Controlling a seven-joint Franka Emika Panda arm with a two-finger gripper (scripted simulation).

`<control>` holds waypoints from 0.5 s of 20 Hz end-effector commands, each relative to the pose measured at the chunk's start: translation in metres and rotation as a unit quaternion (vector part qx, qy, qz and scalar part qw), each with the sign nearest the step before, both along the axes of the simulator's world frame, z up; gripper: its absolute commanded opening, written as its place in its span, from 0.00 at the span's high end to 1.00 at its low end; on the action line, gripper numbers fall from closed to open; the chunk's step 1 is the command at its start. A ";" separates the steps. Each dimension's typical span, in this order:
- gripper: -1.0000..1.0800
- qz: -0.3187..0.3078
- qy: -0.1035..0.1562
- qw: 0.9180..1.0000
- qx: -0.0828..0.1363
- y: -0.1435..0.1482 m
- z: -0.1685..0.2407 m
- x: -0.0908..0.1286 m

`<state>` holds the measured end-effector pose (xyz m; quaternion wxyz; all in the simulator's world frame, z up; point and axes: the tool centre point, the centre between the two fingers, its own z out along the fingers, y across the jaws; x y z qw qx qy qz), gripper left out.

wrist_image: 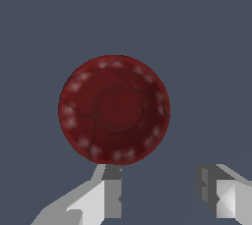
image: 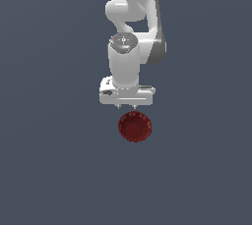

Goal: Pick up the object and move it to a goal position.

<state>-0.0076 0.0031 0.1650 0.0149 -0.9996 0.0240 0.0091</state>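
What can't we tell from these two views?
- Arm base: cut off by the top edge of the exterior view.
- End effector: fingers barely show under the hand in the exterior view; in the wrist view the fingers are cut off by the frame edge.
- Height above the red bowl: neither view settles it; no contact shows.
- Goal position: no marker in either view.
- Bowl rim detail: blurred, low-resolution render.

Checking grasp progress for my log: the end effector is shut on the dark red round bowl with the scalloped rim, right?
No. The end effector is open and holds nothing; the wrist view shows both fingers beside the glossy dark red round bowl, not around it.
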 end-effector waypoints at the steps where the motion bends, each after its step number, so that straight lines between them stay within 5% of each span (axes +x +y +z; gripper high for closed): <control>1: 0.38 0.000 0.000 1.000 0.000 0.000 0.000 0.000; 10: 0.38 -0.024 -0.002 0.999 0.020 0.005 -0.005 -0.001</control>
